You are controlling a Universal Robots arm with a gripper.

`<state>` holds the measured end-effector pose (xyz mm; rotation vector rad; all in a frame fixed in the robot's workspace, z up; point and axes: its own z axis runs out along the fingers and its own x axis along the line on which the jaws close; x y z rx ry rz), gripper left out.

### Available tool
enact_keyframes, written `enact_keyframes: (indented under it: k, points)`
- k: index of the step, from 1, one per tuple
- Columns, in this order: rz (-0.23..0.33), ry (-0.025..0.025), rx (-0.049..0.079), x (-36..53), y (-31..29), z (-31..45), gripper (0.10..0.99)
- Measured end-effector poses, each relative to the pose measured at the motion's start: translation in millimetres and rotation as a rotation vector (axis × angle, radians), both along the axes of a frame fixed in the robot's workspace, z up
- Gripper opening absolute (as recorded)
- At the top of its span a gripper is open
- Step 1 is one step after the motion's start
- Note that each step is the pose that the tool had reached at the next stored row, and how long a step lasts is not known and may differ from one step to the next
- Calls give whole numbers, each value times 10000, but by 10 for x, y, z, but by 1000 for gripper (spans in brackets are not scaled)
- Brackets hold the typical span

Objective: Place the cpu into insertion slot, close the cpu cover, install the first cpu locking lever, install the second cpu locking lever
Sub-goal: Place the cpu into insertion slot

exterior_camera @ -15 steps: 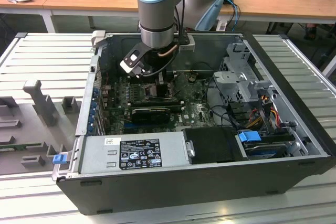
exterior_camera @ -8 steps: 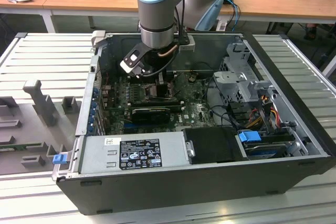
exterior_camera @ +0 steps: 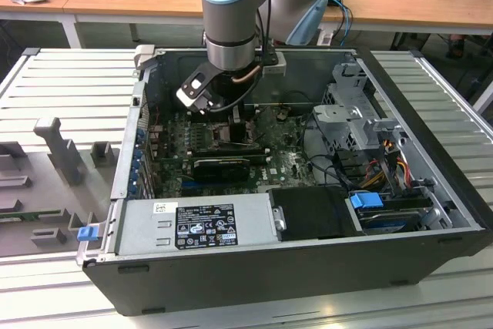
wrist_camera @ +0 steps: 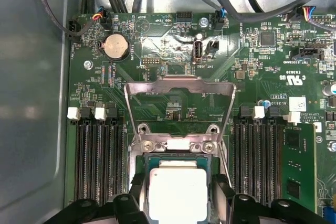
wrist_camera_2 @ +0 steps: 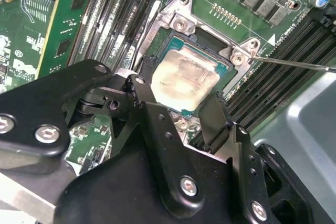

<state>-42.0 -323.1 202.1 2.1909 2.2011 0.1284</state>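
My gripper hangs inside the open computer case over the motherboard. In both wrist views its black fingers sit at two opposite sides of the cpu, a flat square chip with a pale smeared metal top, and the gripper is open. The cpu lies level within the silvery rim of the insertion slot. The cpu cover, a thin metal frame with a square window, stands swung up and open beyond the insertion slot. A thin lever rod sticks out beside the socket.
Black memory slots flank the socket on both sides. A long black card lies just in front of the gripper. The power supply, the drive cage and cables fill the case's front and the exterior view's right.
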Motion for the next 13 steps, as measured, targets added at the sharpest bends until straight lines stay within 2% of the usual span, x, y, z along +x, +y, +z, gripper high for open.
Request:
enact_keyframes:
  k: [5,6,7,8,13]
  points:
    - [-2,8,0,0,0,93,600]
    - [-1,10,0,0,0,102,533]
    - [-1,14,-1,0,0,113,533]
    - [-1,18,-1,0,0,124,408]
    - [-3,27,-1,0,0,182,110]
